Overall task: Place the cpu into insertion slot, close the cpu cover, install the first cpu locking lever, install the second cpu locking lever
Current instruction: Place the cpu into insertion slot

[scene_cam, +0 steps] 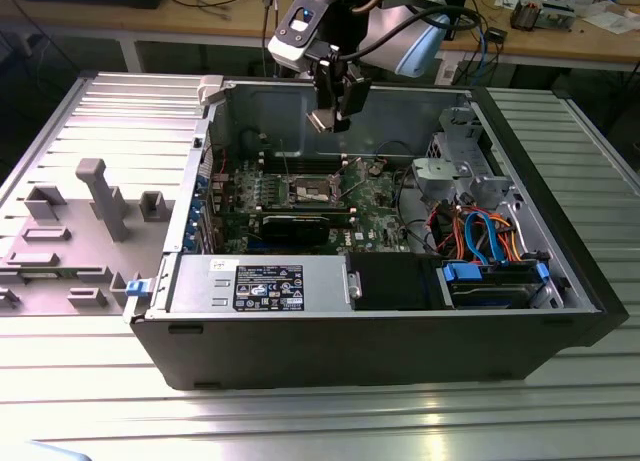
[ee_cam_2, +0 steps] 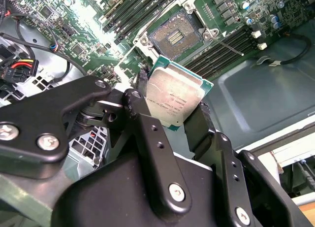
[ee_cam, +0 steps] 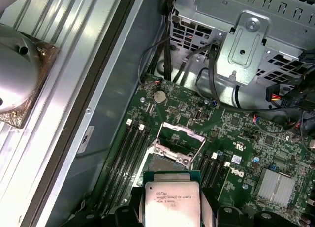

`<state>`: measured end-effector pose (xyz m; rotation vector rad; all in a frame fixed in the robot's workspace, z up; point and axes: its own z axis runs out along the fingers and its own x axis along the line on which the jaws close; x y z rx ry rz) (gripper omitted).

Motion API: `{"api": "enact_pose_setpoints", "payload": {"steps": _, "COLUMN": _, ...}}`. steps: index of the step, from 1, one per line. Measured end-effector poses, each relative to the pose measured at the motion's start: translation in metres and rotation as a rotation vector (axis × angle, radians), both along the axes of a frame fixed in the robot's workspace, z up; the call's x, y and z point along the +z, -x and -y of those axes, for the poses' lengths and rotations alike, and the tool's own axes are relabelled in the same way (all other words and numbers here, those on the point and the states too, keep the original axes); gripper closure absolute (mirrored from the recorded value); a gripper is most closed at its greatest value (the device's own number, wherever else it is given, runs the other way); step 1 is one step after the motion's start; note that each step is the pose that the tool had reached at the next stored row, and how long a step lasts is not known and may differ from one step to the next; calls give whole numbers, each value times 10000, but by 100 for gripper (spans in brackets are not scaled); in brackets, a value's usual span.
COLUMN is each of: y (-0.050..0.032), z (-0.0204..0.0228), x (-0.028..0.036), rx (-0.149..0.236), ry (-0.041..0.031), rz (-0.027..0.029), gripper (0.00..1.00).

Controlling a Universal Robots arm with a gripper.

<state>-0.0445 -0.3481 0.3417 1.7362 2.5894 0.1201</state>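
My gripper (ee_cam_2: pixel 170 109) is shut on the cpu (ee_cam_2: pixel 173 95), a flat square chip with a silvery top and green edge, pinched by two opposite sides. In the exterior view the gripper (scene_cam: pixel 333 113) hangs inside the open computer case, well above the green board. The insertion slot (ee_cam_2: pixel 176 37) lies open below and ahead of the chip, its dark centre exposed. The cpu cover (ee_cam: pixel 176 141) stands raised at the slot's far side, beyond the held cpu (ee_cam: pixel 171 200). A thin metal locking lever (ee_cam_2: pixel 229 46) sticks out beside the slot, unlatched.
Long memory slots (ee_cam_2: pixel 224 47) flank the socket on both sides. A black graphics card (scene_cam: pixel 296 226) lies nearer the case front. A metal drive cage (ee_cam: pixel 246 35) with cables (scene_cam: pixel 478 231) fills the exterior view's right. The power supply (scene_cam: pixel 265 284) sits along the case front wall.
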Motion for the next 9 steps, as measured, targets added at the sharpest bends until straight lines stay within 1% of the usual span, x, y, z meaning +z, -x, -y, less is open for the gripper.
{"api": "enact_pose_setpoints", "payload": {"steps": 6, "y": 0, "z": 0, "x": 0, "rx": -20, "ry": 0, "rz": 0, "gripper": 45}}
{"api": "enact_pose_setpoints", "payload": {"steps": 8, "y": 0, "z": -1, "x": -6, "rx": -110, "ry": -1, "rz": 0, "gripper": 45}}
{"api": "enact_pose_setpoints", "payload": {"steps": 9, "y": 0, "z": 0, "x": -11, "rx": -250, "ry": 0, "rz": -2, "gripper": 45}}
